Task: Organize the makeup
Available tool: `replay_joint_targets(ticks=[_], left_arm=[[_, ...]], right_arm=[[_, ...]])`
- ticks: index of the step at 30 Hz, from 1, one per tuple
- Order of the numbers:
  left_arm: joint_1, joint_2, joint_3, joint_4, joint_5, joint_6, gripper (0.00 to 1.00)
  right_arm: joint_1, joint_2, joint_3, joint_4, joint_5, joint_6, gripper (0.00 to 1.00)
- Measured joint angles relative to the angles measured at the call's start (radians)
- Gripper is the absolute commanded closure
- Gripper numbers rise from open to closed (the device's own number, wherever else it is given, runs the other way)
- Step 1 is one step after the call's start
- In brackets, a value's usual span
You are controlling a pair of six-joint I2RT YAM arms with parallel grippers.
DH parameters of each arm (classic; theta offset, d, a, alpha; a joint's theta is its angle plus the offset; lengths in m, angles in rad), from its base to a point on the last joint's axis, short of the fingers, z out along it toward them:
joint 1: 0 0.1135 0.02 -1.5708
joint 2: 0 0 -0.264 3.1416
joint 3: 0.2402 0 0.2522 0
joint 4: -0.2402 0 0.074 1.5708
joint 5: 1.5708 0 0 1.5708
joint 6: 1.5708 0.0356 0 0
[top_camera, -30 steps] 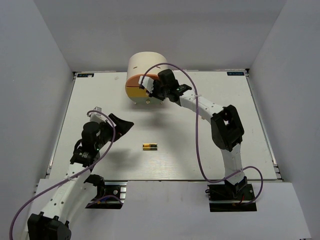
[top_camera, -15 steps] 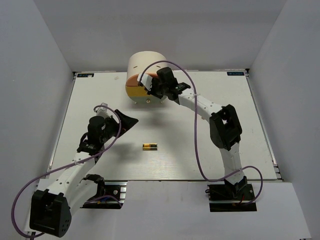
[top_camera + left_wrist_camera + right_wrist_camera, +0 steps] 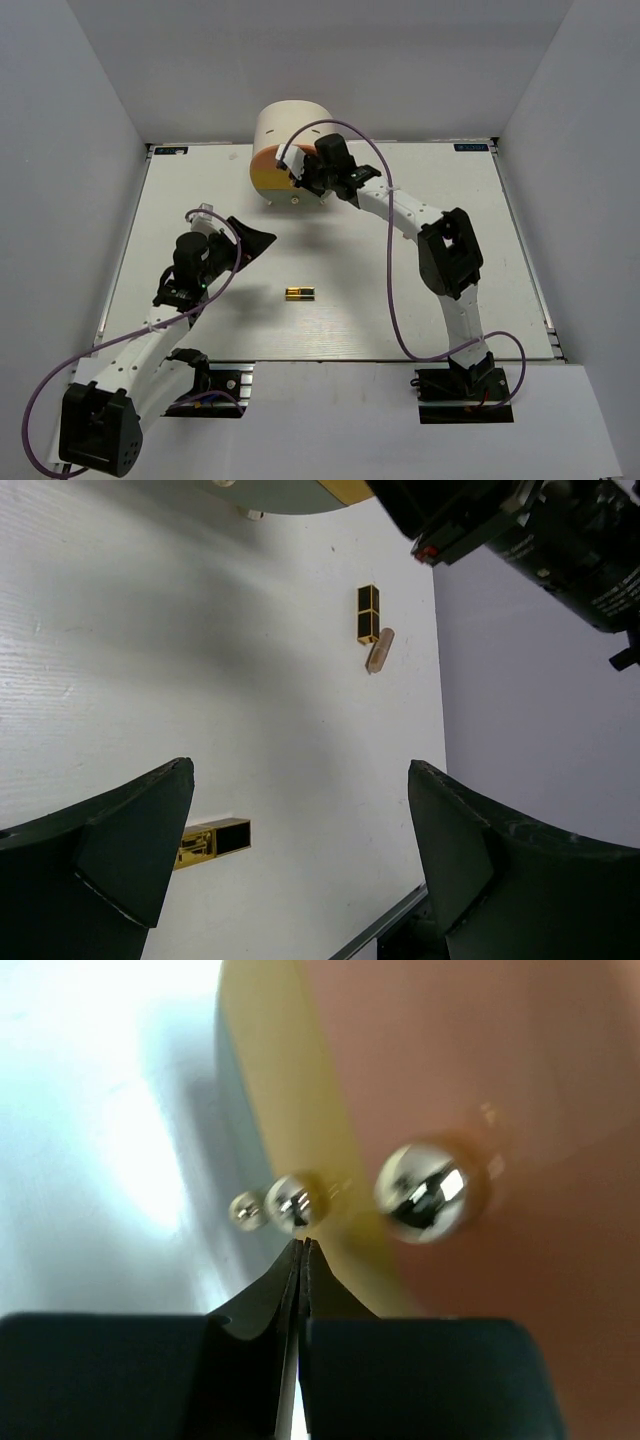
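Now: left end effector [image 3: 252, 244] spread wide and empty, hanging above the surface [image 3: 450, 300]. A gold-and-black lipstick [image 3: 299, 293] lies flat near it, just beyond its fingertips, untouched. Right end effector [image 3: 297, 178] is clenched on nothing, tips just under a small silver knob [image 3: 297, 1202] on the cream drawer box [image 3: 290, 125].

- White table [image 3: 520, 260]: flat and level.
- Cream rounded box [image 3: 288, 125] with an orange-yellow drawer front: stands at the far centre.
- Small lipstick [image 3: 299, 293], gold and dark: lies on its side near the centre, well apart from the box.
- Gold-and-black case [image 3: 367, 613] and slim pinkish stick [image 3: 379, 650]: flat, just beside each other, near a table edge.
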Motion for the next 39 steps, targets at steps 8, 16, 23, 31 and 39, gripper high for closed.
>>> replay_joint_targets(ticks=[8,16,23,31,39], left_arm=[[-0.001,0.140,0.002,0.113,-0.039,-0.008,0.12],[-0.001,0.459,0.064,0.313,-0.060,-0.063,0.62],[-0.007,0.783,0.247,0.488,-0.031,-0.109,0.67],[-0.028,0.951,0.331,0.576,-0.051,-0.167,0.55],[-0.056,1.052,0.398,0.649,-0.096,-0.212,0.52]], right_arm=[[-0.006,-0.174,-0.243,-0.005,-0.036,0.019,0.88],[-0.046,-0.322,-0.396,0.010,-0.067,0.097,1.00],[-0.122,-0.429,-0.549,0.010,-0.124,0.209,1.00],[-0.172,-0.501,-0.583,-0.005,-0.187,0.249,1.00],[-0.203,-0.526,-0.583,-0.007,-0.249,0.266,1.00]])
